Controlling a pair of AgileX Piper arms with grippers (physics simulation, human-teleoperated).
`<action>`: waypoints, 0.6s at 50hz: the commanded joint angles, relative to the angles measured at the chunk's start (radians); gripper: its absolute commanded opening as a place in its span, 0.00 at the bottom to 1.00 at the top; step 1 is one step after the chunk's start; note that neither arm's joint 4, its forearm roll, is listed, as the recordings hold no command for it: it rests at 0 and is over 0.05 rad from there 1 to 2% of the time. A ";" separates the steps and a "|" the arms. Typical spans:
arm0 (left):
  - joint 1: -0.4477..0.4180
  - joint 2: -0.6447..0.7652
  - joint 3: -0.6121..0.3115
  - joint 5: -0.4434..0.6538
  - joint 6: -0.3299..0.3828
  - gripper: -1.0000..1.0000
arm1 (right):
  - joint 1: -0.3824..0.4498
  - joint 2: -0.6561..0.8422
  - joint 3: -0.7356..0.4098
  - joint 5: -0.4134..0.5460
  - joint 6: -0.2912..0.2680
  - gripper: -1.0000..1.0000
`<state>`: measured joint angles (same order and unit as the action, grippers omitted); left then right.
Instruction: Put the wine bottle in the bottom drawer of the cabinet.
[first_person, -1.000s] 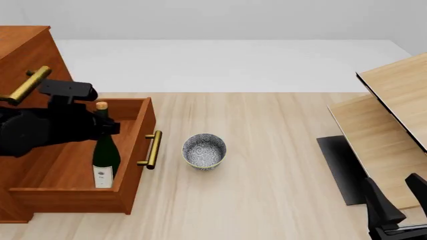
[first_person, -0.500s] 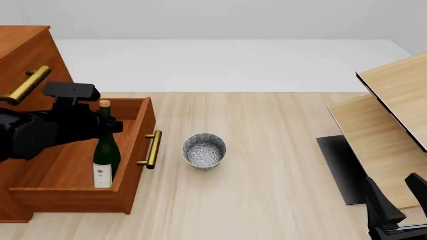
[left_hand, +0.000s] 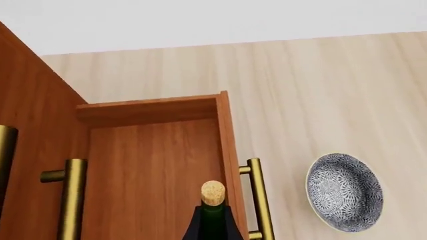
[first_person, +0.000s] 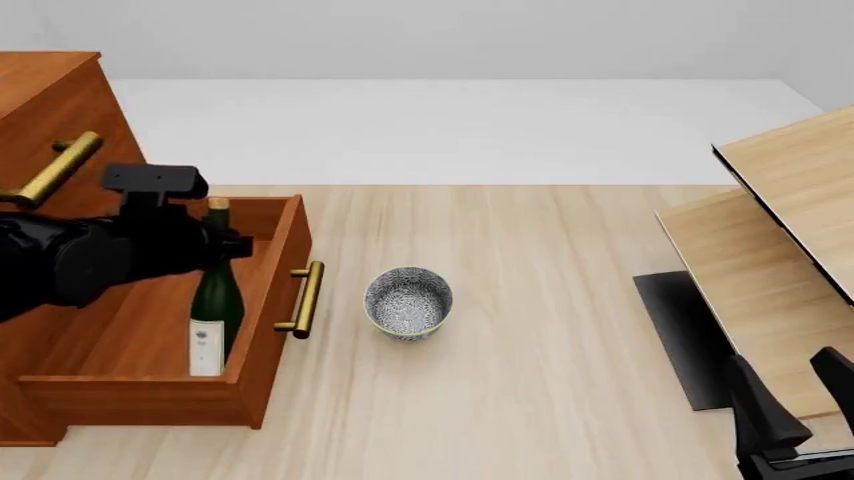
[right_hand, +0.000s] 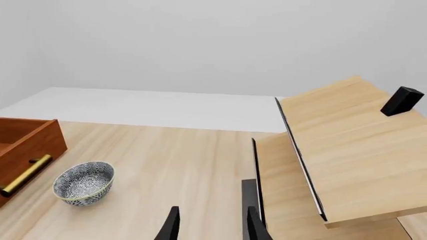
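1. The bottle (first_person: 215, 305) stands upright inside the pulled-out bottom drawer (first_person: 154, 330) of the cabinet (first_person: 47, 110), close to the drawer's front wall and handle (first_person: 307, 299).
2. Handling, as a judgement: glass, so stiff, smooth and breakable; tall and slim on a narrow base, so it would tip easily. The neck just under the cork (left_hand: 213, 192) is where the left gripper (first_person: 214, 243) sits — a hold there keeps the weight hanging below, though a grip on the wider body would slip less.
3. The left fingers are hidden behind the arm in the front view but in sight at the bottom edge of the left wrist view; they grip the neck.
4. The right gripper (right_hand: 208, 225) rests low at the near right of the surface, fingers apart and holding nothing.
5. Against a second ago — the left arm and the bottle's top have shifted slightly right, toward the drawer front, leaving the bottle slightly less vertical. The bowl (first_person: 408, 302) has not moved.
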<state>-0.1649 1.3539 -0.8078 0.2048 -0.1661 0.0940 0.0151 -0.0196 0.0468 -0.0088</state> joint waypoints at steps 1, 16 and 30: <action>0.018 0.072 0.019 0.011 0.030 0.00 | 0.000 0.003 0.001 -0.003 -0.001 1.00; 0.055 0.153 -0.012 0.003 0.068 0.00 | -0.004 0.009 0.004 -0.008 0.000 1.00; 0.079 0.195 -0.003 -0.026 0.076 0.00 | -0.006 0.009 0.005 -0.008 -0.001 1.00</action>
<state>-0.1156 1.5146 -0.8943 0.1750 -0.0996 0.0888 0.0219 -0.0149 0.0414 -0.0097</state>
